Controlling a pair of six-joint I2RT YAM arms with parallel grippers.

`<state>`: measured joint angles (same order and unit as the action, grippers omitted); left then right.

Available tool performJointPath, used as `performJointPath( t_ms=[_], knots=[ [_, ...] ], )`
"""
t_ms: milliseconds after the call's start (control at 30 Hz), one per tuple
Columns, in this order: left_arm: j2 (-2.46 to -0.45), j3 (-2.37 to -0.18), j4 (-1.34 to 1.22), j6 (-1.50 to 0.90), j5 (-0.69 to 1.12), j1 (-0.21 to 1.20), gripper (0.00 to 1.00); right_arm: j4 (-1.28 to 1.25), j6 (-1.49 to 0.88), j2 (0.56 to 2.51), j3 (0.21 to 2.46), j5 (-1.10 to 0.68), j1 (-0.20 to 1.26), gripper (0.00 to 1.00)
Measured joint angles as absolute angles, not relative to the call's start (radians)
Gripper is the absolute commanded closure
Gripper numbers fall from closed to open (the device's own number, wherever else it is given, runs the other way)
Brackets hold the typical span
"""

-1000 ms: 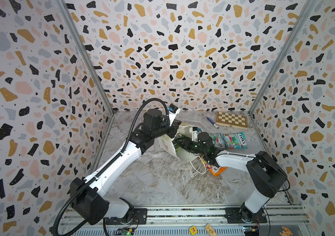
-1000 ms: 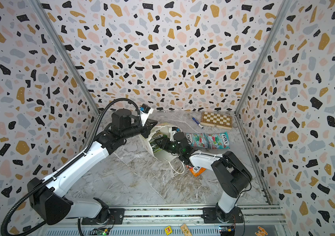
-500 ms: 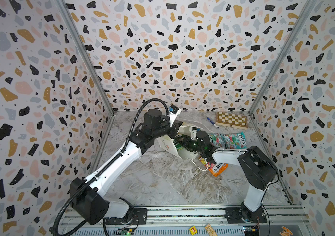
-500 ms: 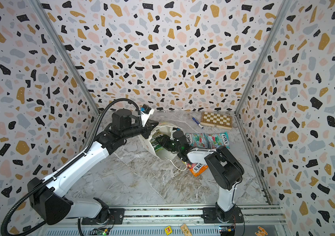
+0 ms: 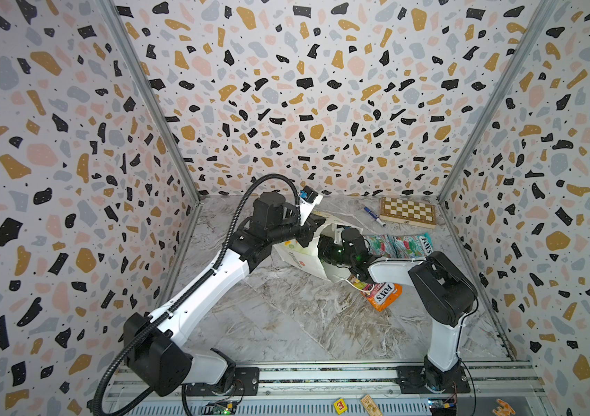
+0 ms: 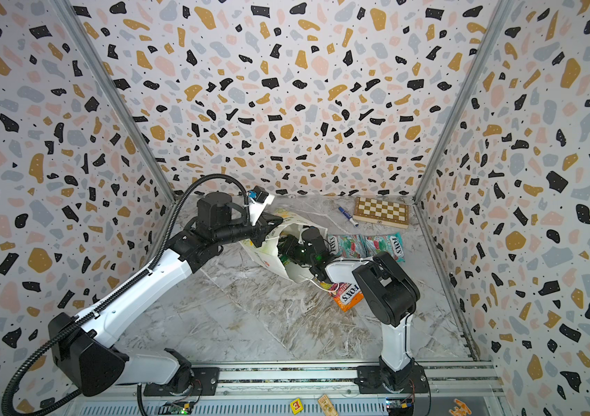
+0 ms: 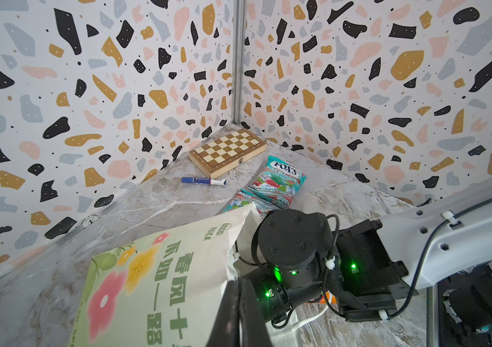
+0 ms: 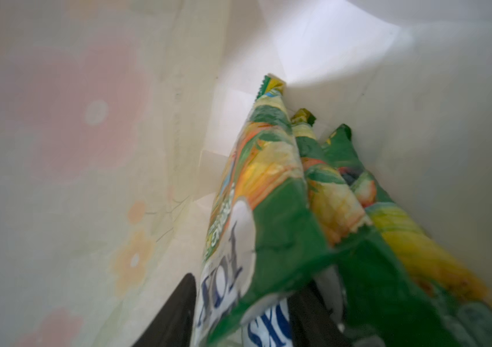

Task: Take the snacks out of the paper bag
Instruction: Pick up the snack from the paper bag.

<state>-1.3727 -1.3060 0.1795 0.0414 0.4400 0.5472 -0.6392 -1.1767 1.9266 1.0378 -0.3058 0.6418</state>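
The white paper bag [image 5: 298, 250] [image 6: 268, 254] [image 7: 154, 270] lies tipped on its side, mouth towards the right arm. My left gripper [image 5: 314, 228] [image 7: 238, 312] is shut on the bag's upper rim and holds it up. My right gripper [image 8: 243, 315] reaches deep inside; the bag hides its fingertips in both top views. A green-yellow snack [image 8: 268, 195] is bunched between its two fingers. Two more green pouches [image 8: 337, 186] lie beside it inside. Outside lie two teal-red snacks [image 5: 379, 245] [image 5: 417, 246] [image 7: 280, 180] and an orange-red one [image 5: 383, 295] [image 6: 349, 297].
A wooden chessboard [image 5: 408, 212] [image 7: 228, 151] and a blue marker [image 5: 374, 216] [image 7: 204, 181] sit at the back right near the corner. The bag's white cord handle [image 5: 356, 286] trails over the orange pouch. Terrazzo walls close in three sides.
My right arm has folded in and pushed its gripper deeper into the bag, and its jaws are still half open around the green pouch. The left arm holds still.
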Motion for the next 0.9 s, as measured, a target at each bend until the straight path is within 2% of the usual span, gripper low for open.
performJointPath(
  t_ms=[33,200,500,900],
  knots=[
    [-1.373,-1.306,0.179,0.041,0.440,0.547,1.00,-0.639,-1.176,1.934,1.045,-0.304,0.642,0.63],
    [-1.373,-1.306,0.179,0.041,0.412,0.547,1.00,-0.634,-1.158,1.963,1.081,-0.303,0.641,0.99],
    [-1.392,-1.310,0.194,0.036,0.256,0.552,1.00,-0.553,-1.058,1.924,1.082,-0.298,0.639,1.00],
    [-1.405,-1.310,0.210,0.024,0.166,0.552,1.00,-0.418,-0.928,1.750,1.071,-0.293,0.637,1.00]
  ],
)
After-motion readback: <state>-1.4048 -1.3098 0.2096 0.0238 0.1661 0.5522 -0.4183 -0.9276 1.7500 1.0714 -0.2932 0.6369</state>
